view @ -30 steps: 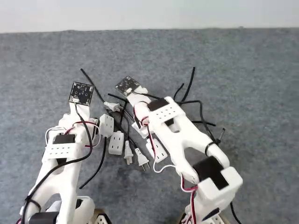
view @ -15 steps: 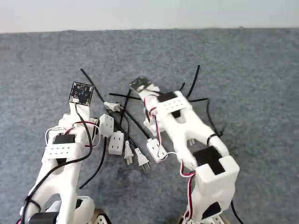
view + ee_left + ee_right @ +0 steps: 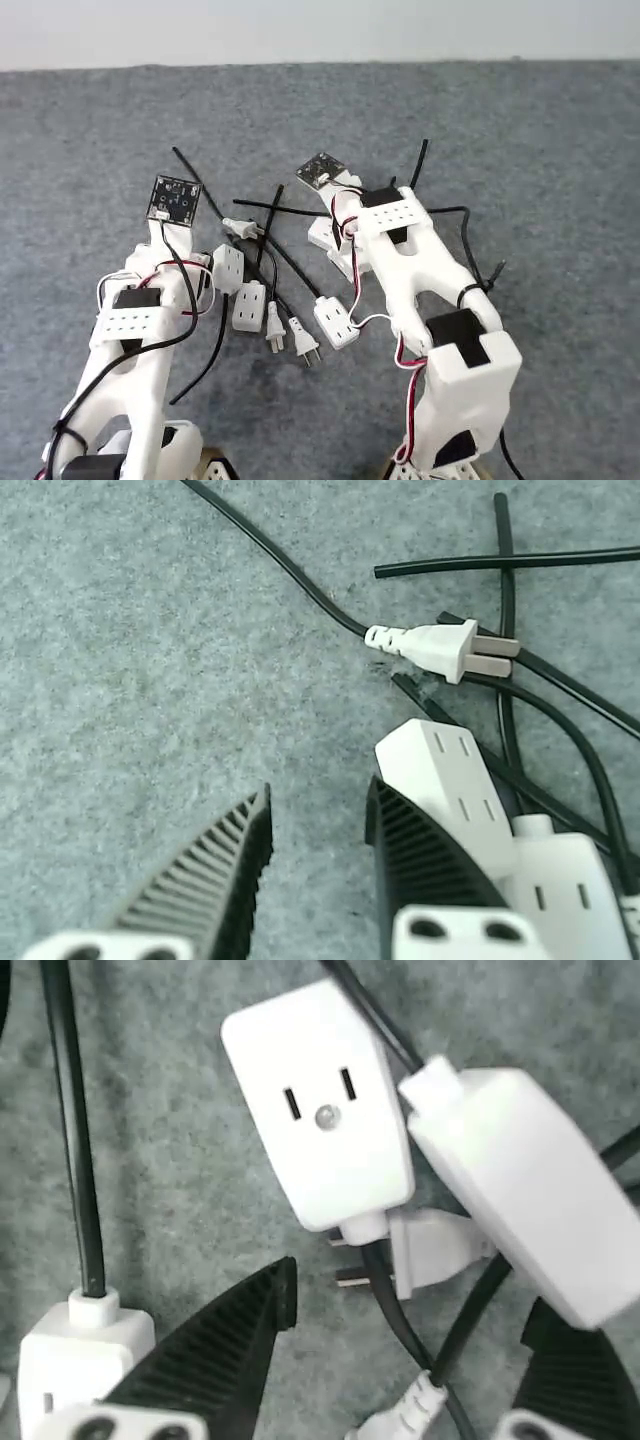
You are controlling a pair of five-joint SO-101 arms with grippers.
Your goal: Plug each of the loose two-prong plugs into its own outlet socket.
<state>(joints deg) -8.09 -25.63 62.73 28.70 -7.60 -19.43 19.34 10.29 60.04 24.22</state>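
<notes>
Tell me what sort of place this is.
Probably a robotics test bench or lab, not a home. A grey felt-like mat serves as the work surface and a plain white wall stands behind. The left arm and right arm, wiring exposed, sit over loose plugs and outlet sockets.

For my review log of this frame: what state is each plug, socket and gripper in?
Left gripper: open, empty.
Right gripper: open, empty.
Far plug: loose, prongs bare.
Front plug: loose on the carpet.
Neighbouring plug: loose on the carpet.
Upturned socket: slots empty.
Socket by the left gripper: visible slots empty.
</notes>
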